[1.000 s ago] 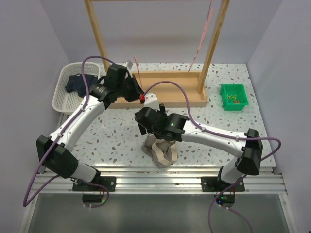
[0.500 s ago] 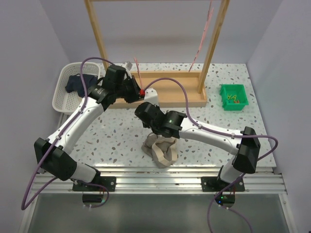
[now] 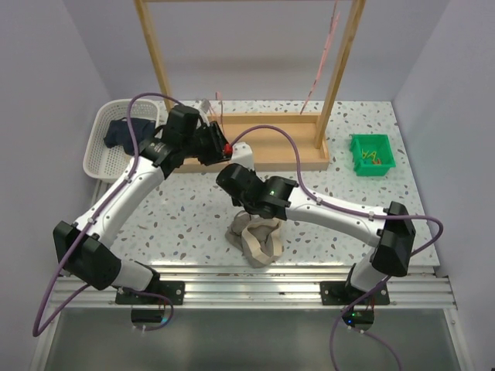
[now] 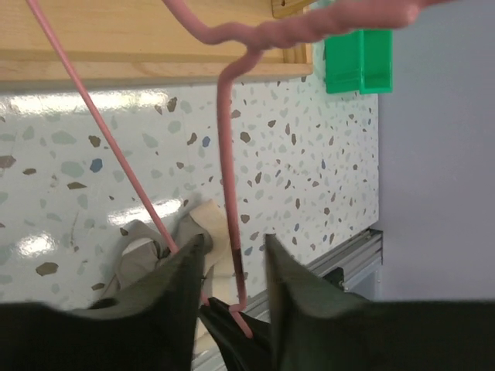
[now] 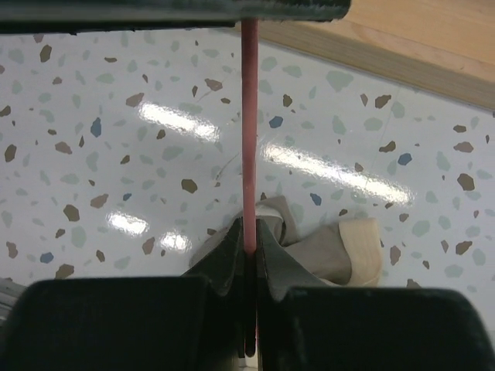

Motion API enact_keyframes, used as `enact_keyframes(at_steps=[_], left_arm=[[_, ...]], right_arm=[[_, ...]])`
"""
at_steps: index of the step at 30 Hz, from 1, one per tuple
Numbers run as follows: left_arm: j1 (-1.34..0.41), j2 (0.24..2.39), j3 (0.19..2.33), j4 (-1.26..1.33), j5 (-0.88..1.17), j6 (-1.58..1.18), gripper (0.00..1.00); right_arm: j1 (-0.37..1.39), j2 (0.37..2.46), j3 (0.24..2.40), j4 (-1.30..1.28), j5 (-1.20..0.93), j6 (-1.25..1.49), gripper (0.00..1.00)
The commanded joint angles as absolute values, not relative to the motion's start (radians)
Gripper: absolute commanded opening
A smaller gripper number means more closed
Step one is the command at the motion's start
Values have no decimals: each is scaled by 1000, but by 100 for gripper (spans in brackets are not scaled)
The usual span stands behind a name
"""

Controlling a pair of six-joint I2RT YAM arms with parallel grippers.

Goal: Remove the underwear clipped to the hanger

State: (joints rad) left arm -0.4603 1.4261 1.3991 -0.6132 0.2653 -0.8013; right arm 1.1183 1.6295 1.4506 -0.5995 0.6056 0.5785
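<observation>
Lying crumpled on the table (image 3: 186, 212) is the grey underwear (image 3: 255, 241) (beige waistband).

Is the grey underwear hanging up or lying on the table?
Lying down. The grey underwear sits in a crumpled heap on the speckled table, and nothing is lifting it.

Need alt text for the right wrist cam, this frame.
The right end effector is pinched shut on a thin pink hanger rod that runs straight up the middle of the view. Below it, crumpled beige-grey underwear lies on the speckled table, with the wooden rack base at the top right.
</observation>
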Motion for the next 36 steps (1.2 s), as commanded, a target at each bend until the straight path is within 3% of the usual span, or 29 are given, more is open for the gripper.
enact_keyframes(at_steps=[1, 2, 5, 12, 17, 24, 36], left_arm=[[-451, 1362, 1367, -523, 267, -804, 51], [-449, 1356, 1362, -514, 262, -813, 75], [-442, 1333, 1370, -497, 236, -840, 99], [-433, 1260, 1419, -450, 210, -890, 100], [-433, 1175, 1388, -399, 265, -867, 100], [-433, 1027, 1085, -338, 366, -796, 100], [-434, 897, 822, -314, 433, -749, 100]], right_arm=[[1121, 1554, 1479, -653, 604, 586, 0], [1120, 1545, 1479, -672, 600, 587, 0], [1120, 1528, 1474, -706, 584, 595, 0], [1074, 1532, 1514, -778, 542, 585, 0], [950, 1549, 1676, -879, 448, 526, 0], [833, 1676, 2104, -1022, 348, 431, 0], [687, 1808, 2350, -1029, 250, 420, 0]])
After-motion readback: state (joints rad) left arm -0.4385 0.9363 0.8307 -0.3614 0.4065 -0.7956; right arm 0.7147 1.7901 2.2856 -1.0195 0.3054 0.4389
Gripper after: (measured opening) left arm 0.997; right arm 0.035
